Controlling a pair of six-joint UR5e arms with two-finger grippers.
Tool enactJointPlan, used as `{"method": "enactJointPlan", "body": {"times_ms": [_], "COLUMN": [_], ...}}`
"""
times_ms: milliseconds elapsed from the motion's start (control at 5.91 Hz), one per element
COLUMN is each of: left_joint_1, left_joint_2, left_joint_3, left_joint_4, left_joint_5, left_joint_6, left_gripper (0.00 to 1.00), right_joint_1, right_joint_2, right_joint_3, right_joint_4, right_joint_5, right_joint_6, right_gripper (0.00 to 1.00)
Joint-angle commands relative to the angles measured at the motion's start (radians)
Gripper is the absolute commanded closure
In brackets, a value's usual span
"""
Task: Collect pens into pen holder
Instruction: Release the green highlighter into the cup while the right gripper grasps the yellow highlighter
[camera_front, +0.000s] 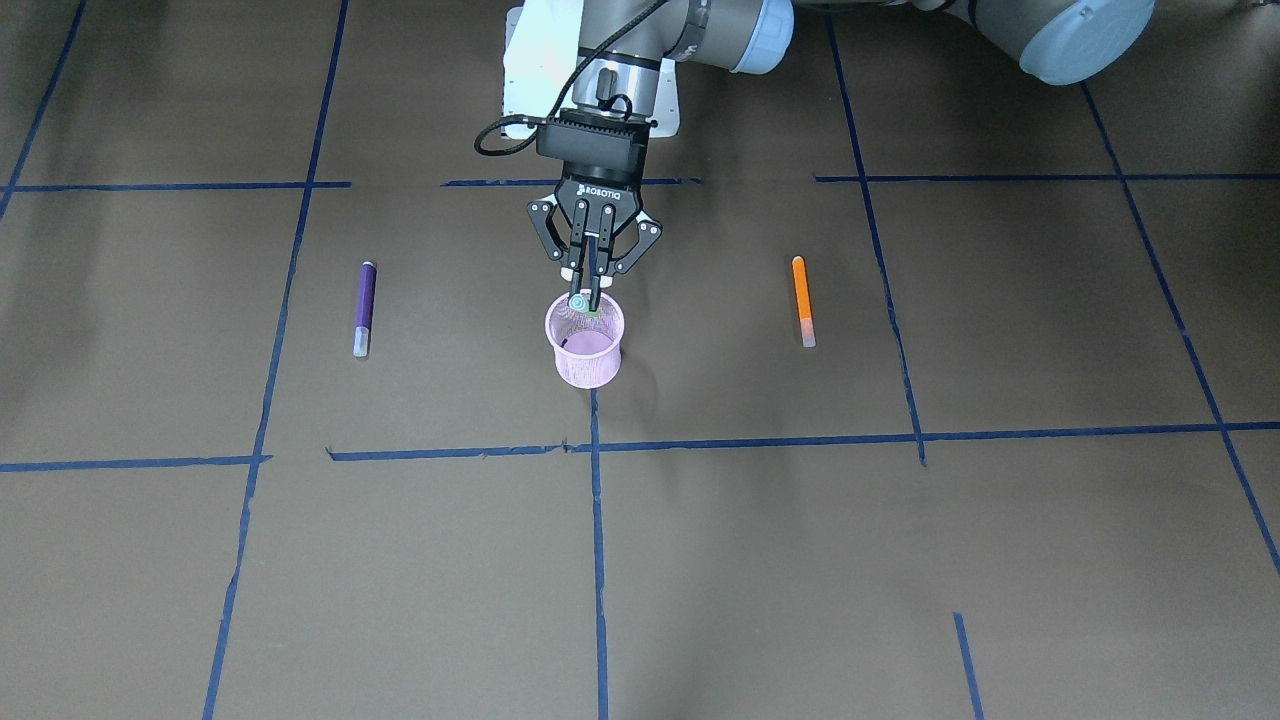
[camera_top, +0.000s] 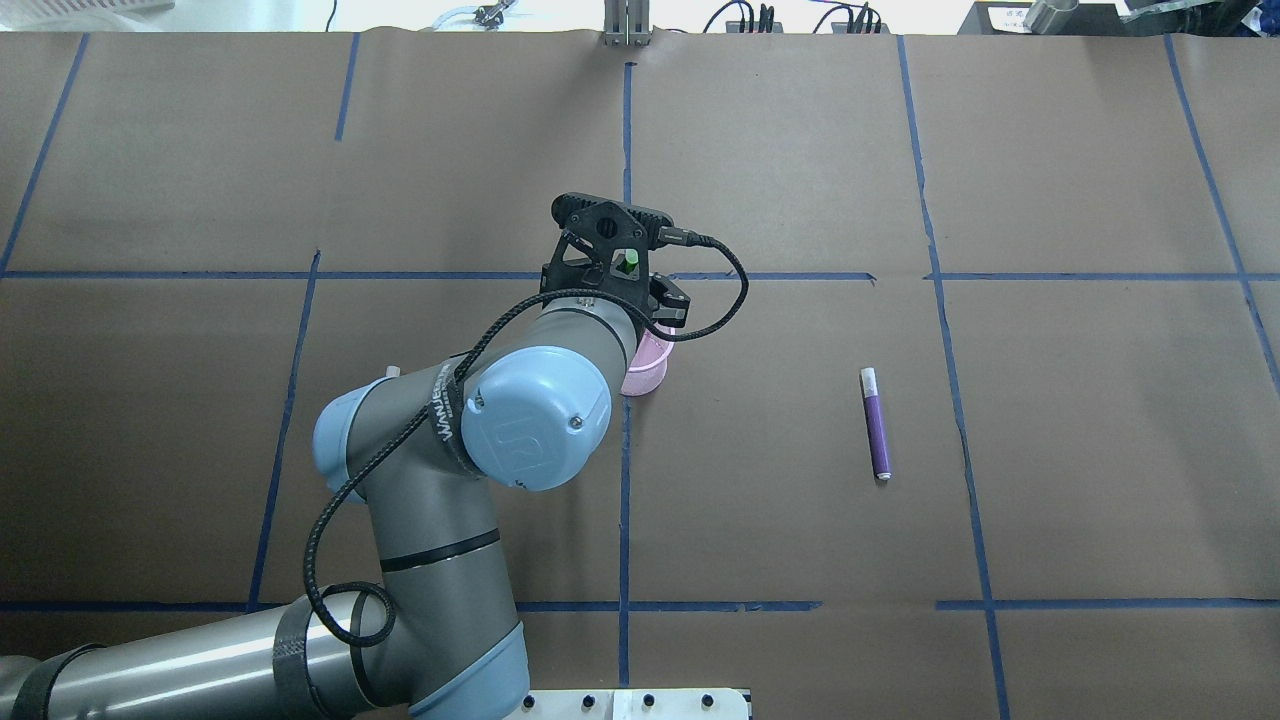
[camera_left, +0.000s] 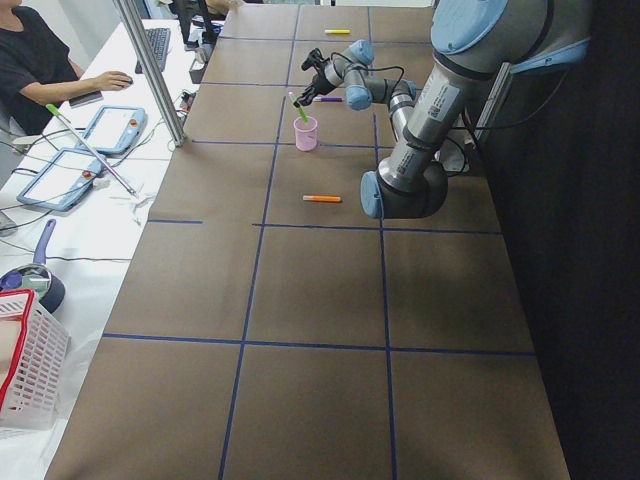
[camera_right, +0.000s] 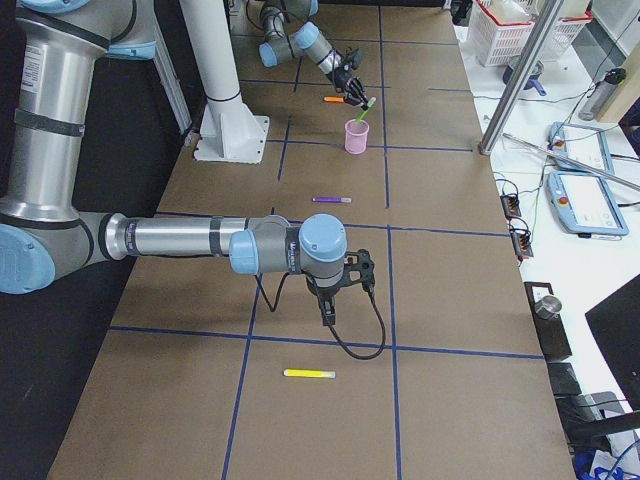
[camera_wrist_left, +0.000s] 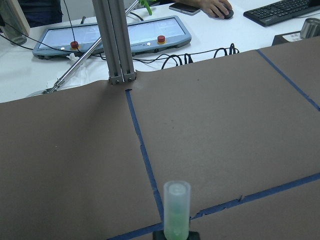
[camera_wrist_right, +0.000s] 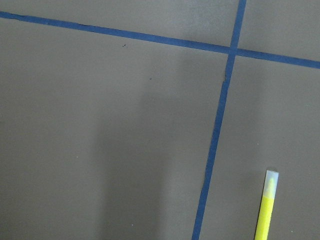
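- The left gripper (camera_front: 588, 292) points down over the small pink wire-mesh pen holder (camera_front: 585, 352), its fingers pinched on the green marker-like pen (camera_front: 581, 301).
- The green pen is steeply tilted. Its pale translucent cap end is up and leans away from the robot, and its green end is down at the holder's mouth. How far it is inside I cannot tell.
- The holder stands upright on the brown paper-covered table (camera_front: 900, 560), beside a crossing of blue tape lines (camera_front: 597, 520).
- The purple pen (camera_front: 364, 308) lies flat to the robot's right of the holder and well apart from it. Its long axis runs away from the robot, pale cap end farthest.
- The orange pen (camera_front: 803, 301) lies flat on the holder's other side, roughly parallel to the purple one, pale end also farthest.
- The right gripper (camera_right: 327, 312) hangs well above the table near a yellow pen (camera_right: 309, 374). Its fingers stand open.
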Motion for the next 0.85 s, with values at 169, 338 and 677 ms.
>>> {"method": "enactJointPlan", "body": {"times_ms": [169, 338, 677], "left_joint_1": [0.012, 0.01, -0.023], "left_joint_2": [0.009, 0.007, 0.033], "left_joint_3": [0.025, 0.017, 0.002], "left_joint_4": [-0.039, -0.1, -0.148], "left_joint_5": [0.002, 0.001, -0.013], "left_joint_6": [0.004, 0.004, 0.008], "left_gripper": [0.01, 0.0, 0.0], "right_joint_1": [-0.008, -0.021, -0.038], "right_joint_2": [0.0, 0.0, 0.011], "right_joint_3": [-0.014, -0.023, -0.162], "right_joint_4": [0.0, 0.0, 0.006], "right_joint_5": [0.0, 0.0, -0.034], "right_joint_6": [0.001, 0.0, -0.002], "right_gripper": [0.0, 0.0, 0.01]}}
